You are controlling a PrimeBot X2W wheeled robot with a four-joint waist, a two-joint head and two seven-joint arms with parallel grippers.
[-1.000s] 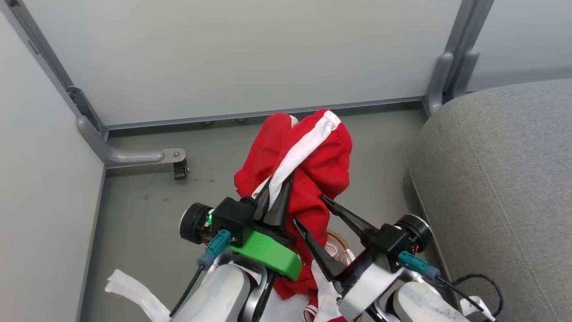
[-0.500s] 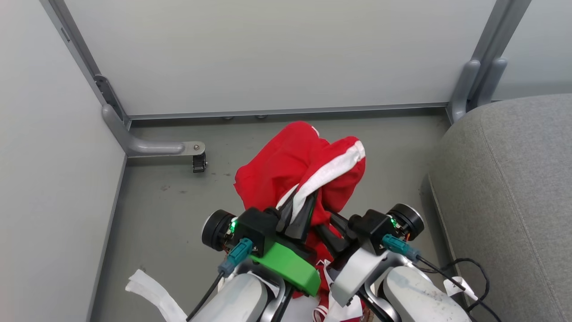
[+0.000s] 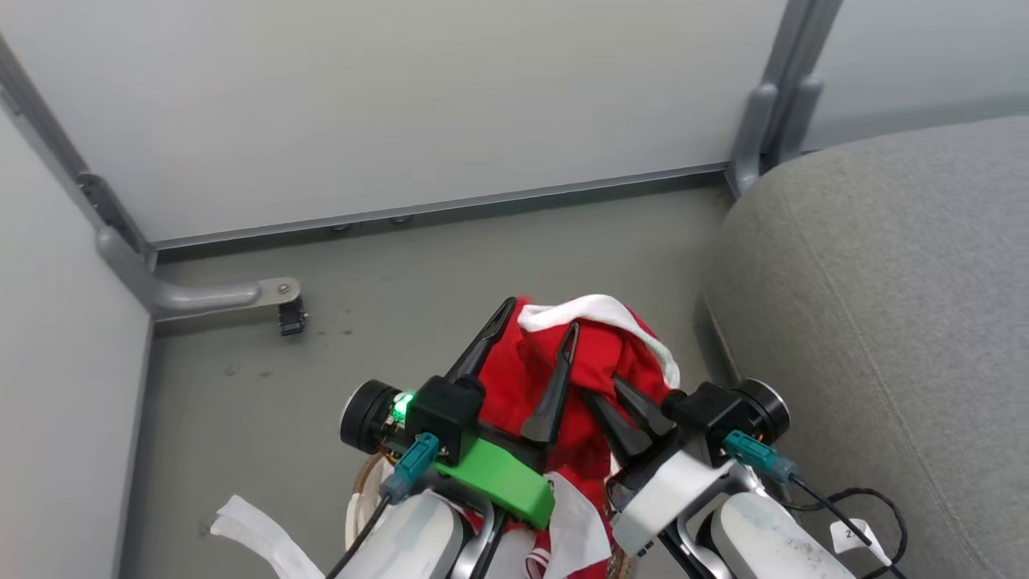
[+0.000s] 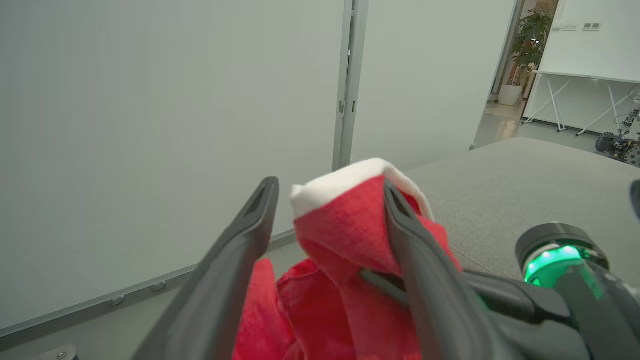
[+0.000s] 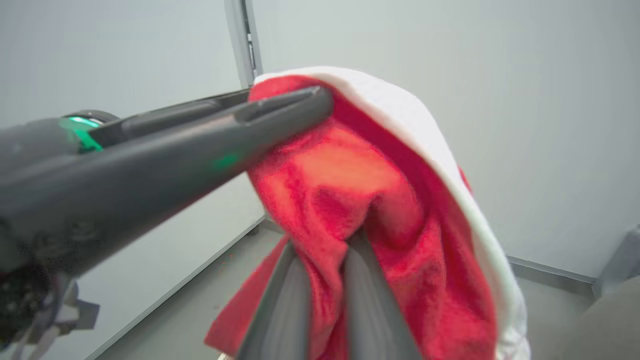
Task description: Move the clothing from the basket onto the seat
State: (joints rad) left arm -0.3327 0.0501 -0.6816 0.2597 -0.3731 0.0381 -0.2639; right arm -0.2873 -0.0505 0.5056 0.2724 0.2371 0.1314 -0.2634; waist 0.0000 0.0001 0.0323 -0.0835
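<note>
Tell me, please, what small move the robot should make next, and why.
Probably draw the left gripper back clear of the clothing: its jaws stand open, with cloth resting on one finger, while the right gripper is shut on it, and the seat lies to the right.

The grey floor (image 3: 418, 265) carries the seat (image 3: 884, 281), a big grey cushion with stitched seams. Well away from the seat, a partition's metal foot (image 3: 217, 296) rests on the floor, ending in a small black caster (image 3: 291, 319). Nearer the seat, a stretch of the basket (image 3: 359, 486) rim shows, and a white cloth strip (image 3: 249, 527) lies on its far side.
</note>
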